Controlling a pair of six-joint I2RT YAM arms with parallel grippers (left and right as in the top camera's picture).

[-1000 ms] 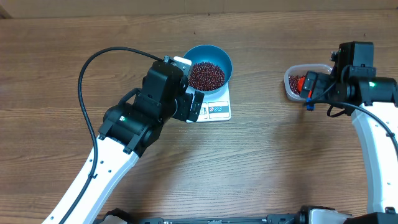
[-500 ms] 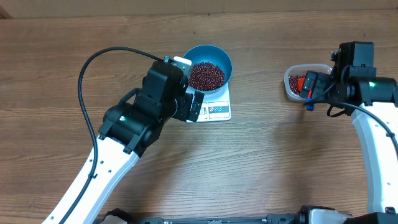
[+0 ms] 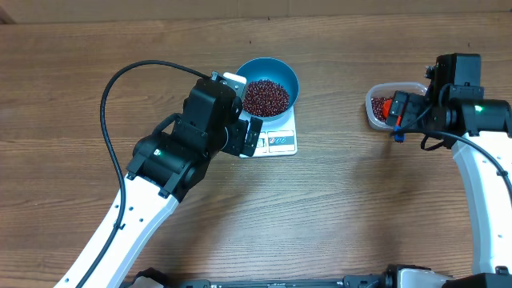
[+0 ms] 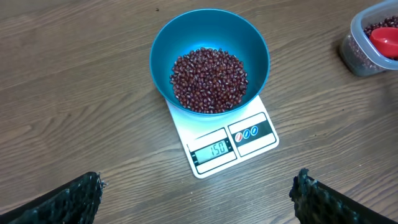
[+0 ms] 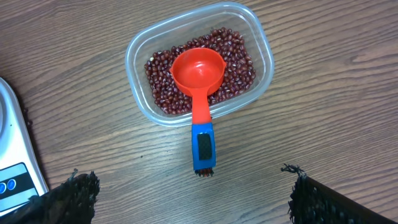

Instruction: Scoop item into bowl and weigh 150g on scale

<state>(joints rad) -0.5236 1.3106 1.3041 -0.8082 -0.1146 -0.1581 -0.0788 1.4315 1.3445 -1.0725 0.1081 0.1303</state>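
Blue bowl (image 4: 186, 31) of beans (image 4: 209, 79) sits on the scale (image 4: 185, 130) straight ahead of my left gripper (image 4: 198, 186), the nearer one, jaws wide and empty, display seemingly on target, while my right gripper (image 5: 191, 180), likewise wide and empty, hangs over the scoop (image 5: 199, 81), whose handle points back at it.

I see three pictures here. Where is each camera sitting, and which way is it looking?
Overhead: fixed above the table, looking straight down on the left arm, right arm, bowl on the scale, and tub.
Left wrist: on the left arm, looking down at bowl and scale; open left fingers in the bottom corners.
Right wrist: on the right arm, looking down at tub and scoop; open right fingers in the bottom corners.
Shared: both wrist views show scale and tub.
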